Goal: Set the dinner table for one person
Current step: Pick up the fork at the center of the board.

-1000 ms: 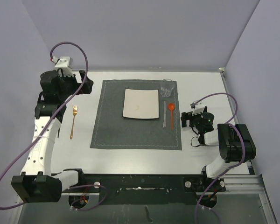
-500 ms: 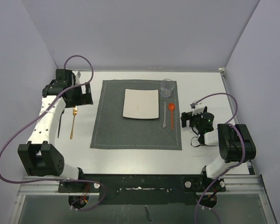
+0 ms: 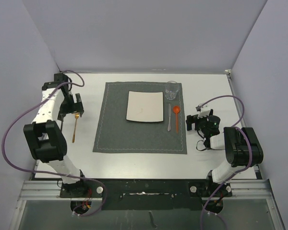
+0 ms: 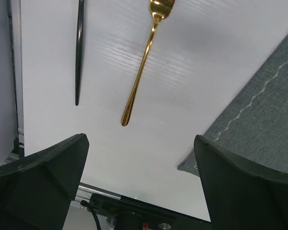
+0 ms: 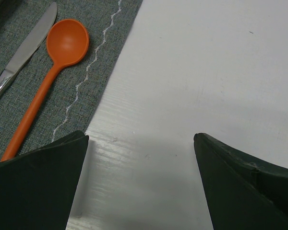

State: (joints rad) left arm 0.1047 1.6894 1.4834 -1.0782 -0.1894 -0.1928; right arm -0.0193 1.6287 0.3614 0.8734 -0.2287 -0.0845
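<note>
The white dinner table (image 3: 134, 165) carries a dark grey placemat (image 3: 140, 129) with a square white plate (image 3: 145, 106), a glass (image 3: 172, 89), a knife (image 3: 169, 117) and an orange spoon (image 3: 176, 117). A gold fork (image 3: 75, 127) lies on the bare table left of the mat. My left gripper (image 3: 72, 108) is open and empty above the fork's head. In the left wrist view the fork (image 4: 144, 62) lies beyond the open gripper (image 4: 141, 158). My right gripper (image 3: 194, 122) is open and empty, low over the table just right of the spoon (image 5: 53, 72) and knife (image 5: 24, 48).
A thin black utensil (image 4: 79, 48) lies left of the fork, near the table's left edge. The placemat's corner (image 4: 259, 120) shows right of the fork. The black mounting rail (image 3: 144, 184) runs along the near edge. Grey walls stand close on three sides.
My left arm has folded and swung its gripper from the far left corner toward the near side, now over the fork's head. The right arm and the place setting have not moved.
</note>
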